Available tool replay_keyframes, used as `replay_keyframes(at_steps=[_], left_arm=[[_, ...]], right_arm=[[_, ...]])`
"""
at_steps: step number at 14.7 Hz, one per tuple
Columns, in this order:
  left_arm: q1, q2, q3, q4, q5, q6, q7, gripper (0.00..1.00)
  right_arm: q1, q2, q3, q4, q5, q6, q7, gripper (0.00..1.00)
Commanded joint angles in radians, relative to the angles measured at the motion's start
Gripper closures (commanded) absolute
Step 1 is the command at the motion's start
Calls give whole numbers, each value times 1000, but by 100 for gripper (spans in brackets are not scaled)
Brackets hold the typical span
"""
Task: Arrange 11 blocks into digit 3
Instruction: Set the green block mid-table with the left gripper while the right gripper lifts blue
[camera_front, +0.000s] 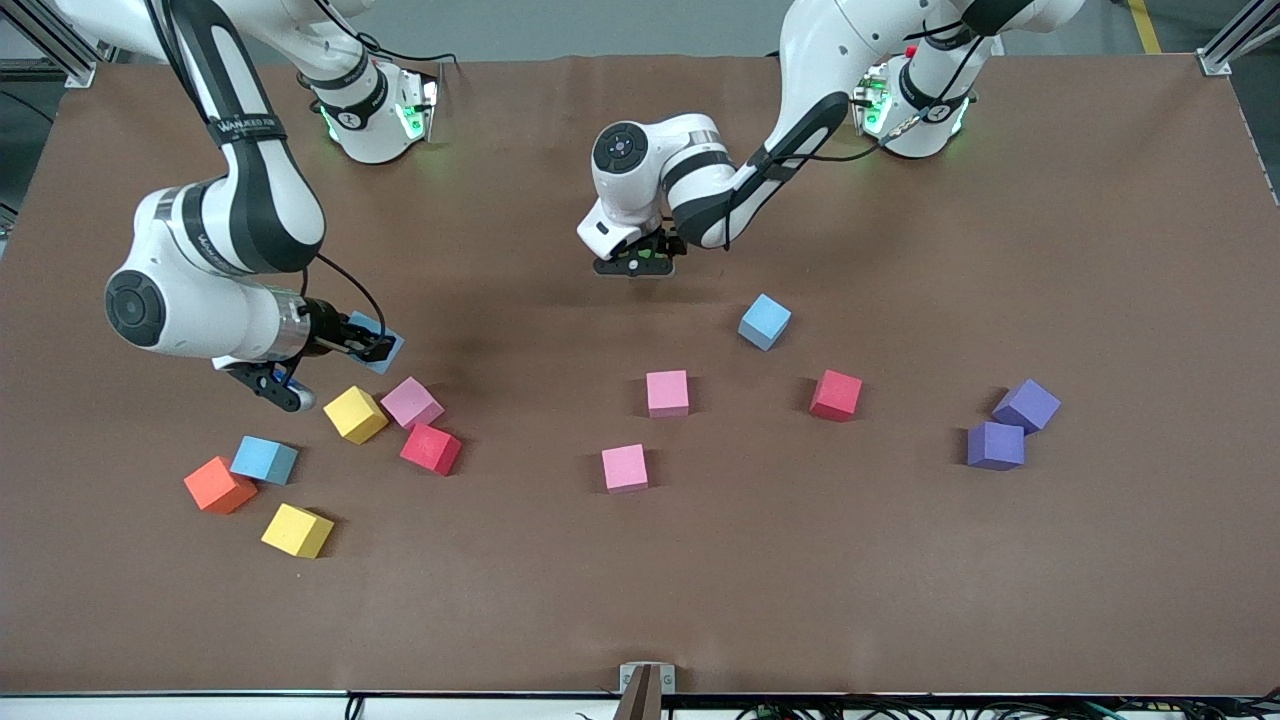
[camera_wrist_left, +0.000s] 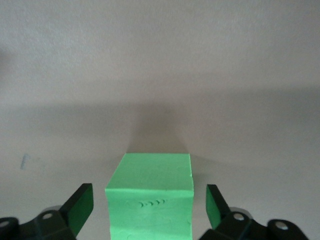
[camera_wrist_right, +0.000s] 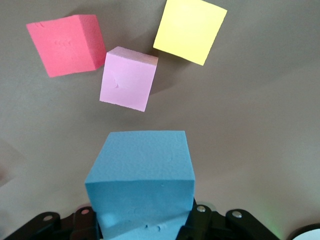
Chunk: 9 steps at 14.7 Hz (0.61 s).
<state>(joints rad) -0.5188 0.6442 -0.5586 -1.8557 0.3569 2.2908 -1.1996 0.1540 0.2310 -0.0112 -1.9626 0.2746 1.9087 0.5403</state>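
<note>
Nearest block: yellow cube (camera_front: 297, 530) lies closest to the front camera, toward the right arm's end of the tabletop, with an orange cube (camera_front: 219, 485) and a light blue cube (camera_front: 265, 460) just beside it.
Left gripper (camera_front: 638, 262): low over the middle of the tabletop, jaws spread, a gap showing on each side of the green cube (camera_wrist_left: 151, 200) that sits between them; judged released, not gripped.
Right gripper (camera_front: 368, 347): clamped on a second light blue cube (camera_wrist_right: 141, 180), carried above the tabletop close to a cluster of yellow cube (camera_front: 355, 414), pink cube (camera_front: 411, 402) and red cube (camera_front: 431, 448).
Middle of tabletop: two pink cubes (camera_front: 667, 392) (camera_front: 625, 468), a red cube (camera_front: 836, 395) and a third light blue cube (camera_front: 765, 321), all apart from one another.
Left arm's end: two purple cubes (camera_front: 1026, 405) (camera_front: 995, 446), touching at a corner.
Digit 3: no bars formed yet; blocks lie scattered.
Handling: cubes look like light, soft matte foam, unlikely to slip; best taken across two parallel flat faces.
Orientation: cubes have no long axis; most sit turned at differing angles, so each needs squaring to the tabletop's edges.
</note>
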Motion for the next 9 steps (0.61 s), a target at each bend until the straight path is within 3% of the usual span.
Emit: replay_keyframes(at_steps=[1, 3, 6, 9], left_arm=[[5, -73, -6, 12, 16, -65, -25, 0], [23, -165, -6, 10, 5, -128, -23, 0], [156, -296, -9, 12, -35, -264, -8, 0], [316, -313, -9, -2, -102, -281, 9, 0]], right_arm=[[9, 1, -6, 5, 8, 0, 13, 98], [15, 1, -7, 11, 0, 0, 33, 98], [19, 1, -6, 13, -52, -7, 142, 98], [22, 5, -6, 62, -55, -11, 217, 100]])
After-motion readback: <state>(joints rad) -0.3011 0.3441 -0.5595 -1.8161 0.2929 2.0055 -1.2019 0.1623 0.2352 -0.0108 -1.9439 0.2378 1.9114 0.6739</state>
